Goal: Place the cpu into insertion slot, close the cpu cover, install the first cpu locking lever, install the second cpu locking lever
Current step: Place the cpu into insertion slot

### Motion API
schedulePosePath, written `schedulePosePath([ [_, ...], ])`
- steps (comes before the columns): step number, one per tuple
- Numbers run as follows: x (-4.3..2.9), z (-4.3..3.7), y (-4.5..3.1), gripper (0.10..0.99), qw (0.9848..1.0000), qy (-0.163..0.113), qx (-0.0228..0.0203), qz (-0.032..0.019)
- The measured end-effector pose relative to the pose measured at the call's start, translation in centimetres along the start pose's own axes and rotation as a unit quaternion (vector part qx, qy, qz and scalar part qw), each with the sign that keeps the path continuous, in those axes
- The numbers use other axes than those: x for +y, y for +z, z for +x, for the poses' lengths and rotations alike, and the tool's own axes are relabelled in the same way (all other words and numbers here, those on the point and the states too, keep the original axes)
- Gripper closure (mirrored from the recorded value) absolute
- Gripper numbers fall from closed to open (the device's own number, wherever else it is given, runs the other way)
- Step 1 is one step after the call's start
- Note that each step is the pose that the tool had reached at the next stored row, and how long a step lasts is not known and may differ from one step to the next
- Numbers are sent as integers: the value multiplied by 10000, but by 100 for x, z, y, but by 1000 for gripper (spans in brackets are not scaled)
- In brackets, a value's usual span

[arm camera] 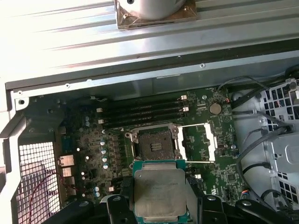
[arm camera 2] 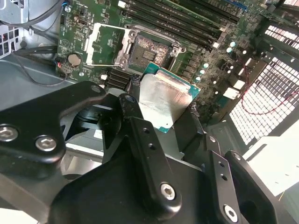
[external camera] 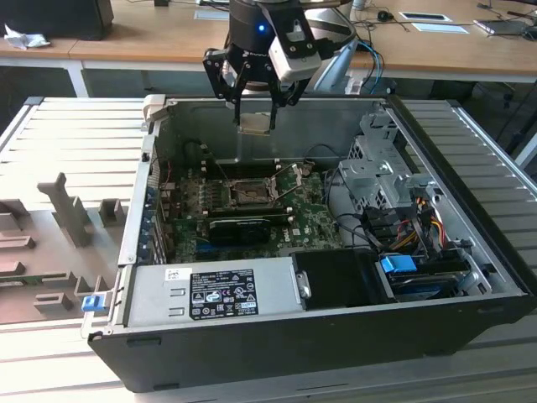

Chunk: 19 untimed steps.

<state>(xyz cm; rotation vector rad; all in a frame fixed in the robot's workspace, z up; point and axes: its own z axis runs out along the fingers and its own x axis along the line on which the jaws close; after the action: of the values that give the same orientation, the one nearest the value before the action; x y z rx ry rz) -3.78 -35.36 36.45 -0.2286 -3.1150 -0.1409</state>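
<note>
My gripper (external camera: 254, 116) hangs over the rear of the open computer case, shut on the cpu (external camera: 254, 124). In both wrist views the cpu (arm camera 2: 163, 100) (arm camera: 159, 193) shows its silvery-grey top with a green edge, clamped by its sides between the black fingers (arm camera 2: 135, 116). The insertion slot (external camera: 250, 195) (arm camera 2: 149, 50) (arm camera: 153, 145) lies below on the green board, dark and bare inside its metal rim. The cpu cover (arm camera 2: 105, 44) (arm camera: 198, 142) is flipped open and rests beside the slot. The cpu is well above the slot, apart from it.
A silver power supply (external camera: 226, 290) fills the case front, with a metal drive cage (external camera: 382, 168) and cables at the exterior view's right. A long black card (external camera: 239, 227) lies just in front of the slot. Memory sticks (arm camera: 140, 112) run behind it.
</note>
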Motion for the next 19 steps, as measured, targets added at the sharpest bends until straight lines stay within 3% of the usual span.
schedulePosePath([
  [19,0,0,3,553,9994,343,-31,-7],
])
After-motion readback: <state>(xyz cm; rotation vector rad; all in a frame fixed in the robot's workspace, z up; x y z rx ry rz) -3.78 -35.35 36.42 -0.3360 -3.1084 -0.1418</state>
